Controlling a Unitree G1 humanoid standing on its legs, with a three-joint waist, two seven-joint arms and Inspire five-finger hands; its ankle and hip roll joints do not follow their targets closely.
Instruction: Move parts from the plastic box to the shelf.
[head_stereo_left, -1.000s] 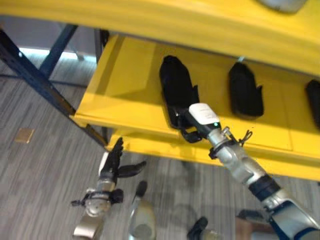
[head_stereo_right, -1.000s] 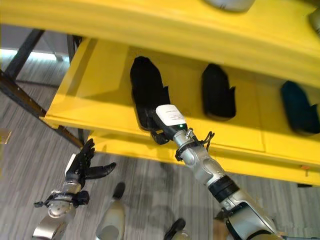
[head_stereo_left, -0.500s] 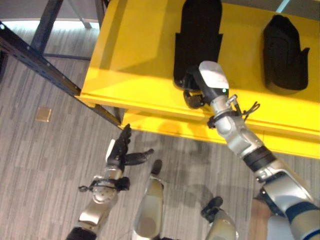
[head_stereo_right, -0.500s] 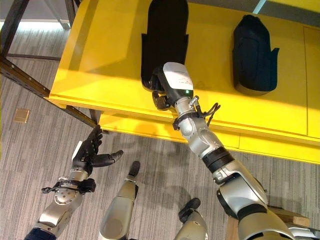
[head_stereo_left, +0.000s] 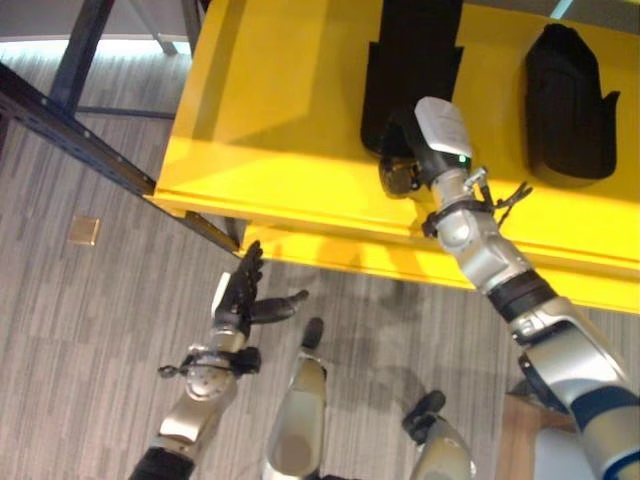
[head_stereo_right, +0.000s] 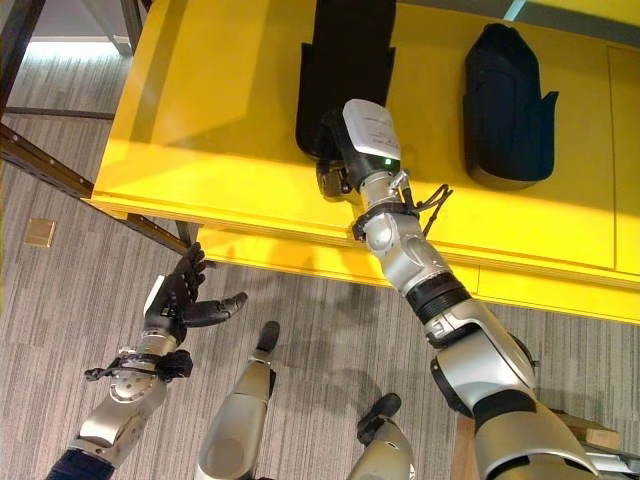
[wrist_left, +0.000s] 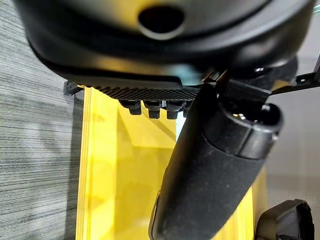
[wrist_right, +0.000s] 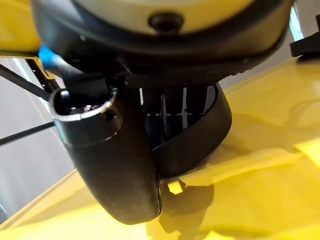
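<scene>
A long black part (head_stereo_right: 345, 60) lies on the yellow shelf (head_stereo_right: 200, 130), its near end close to the front edge. My right hand (head_stereo_right: 365, 135) reaches up to that near end. In the right wrist view the thumb (wrist_right: 115, 165) sits outside the part's rim (wrist_right: 200, 135) and the fingers lie inside it, pinching the rim. A second black part (head_stereo_right: 505, 100) rests further right on the same shelf. My left hand (head_stereo_right: 175, 300) hangs low over the floor below the shelf's front edge, fingers straight and thumb spread, holding nothing.
A dark blue frame beam (head_stereo_left: 90, 130) runs diagonally under the shelf's left corner. A small tan square (head_stereo_left: 83, 230) lies on the grey striped floor. A wooden edge (head_stereo_right: 580, 435) shows at the lower right.
The view has tilted down onto the shelf. My right hand has pushed the black part a little deeper from the front edge. The left hand stays low and open.
</scene>
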